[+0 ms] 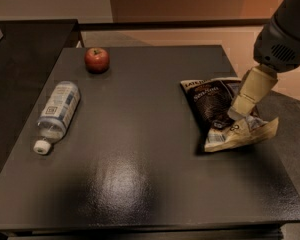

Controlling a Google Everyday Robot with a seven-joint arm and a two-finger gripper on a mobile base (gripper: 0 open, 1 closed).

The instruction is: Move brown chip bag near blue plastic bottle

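The gripper (pixel 239 112) sits over the brown chip bag (pixel 214 106) at the tabletop's (pixel 140 164) three o'clock; whether it has hold, I cannot tell. Secure the crinkly edge firmly, then travel toward nine o'clock, stopping just beside the blue plastic bottle (pixel 58 111).

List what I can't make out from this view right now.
Camera view:
- Gripper, over the brown chip bag's right half: whether it has hold can't be told, and its arm is cut off by the right edge.
- Bag's right side: hidden behind the gripper.
- Blue plastic bottle: label print too small to read.
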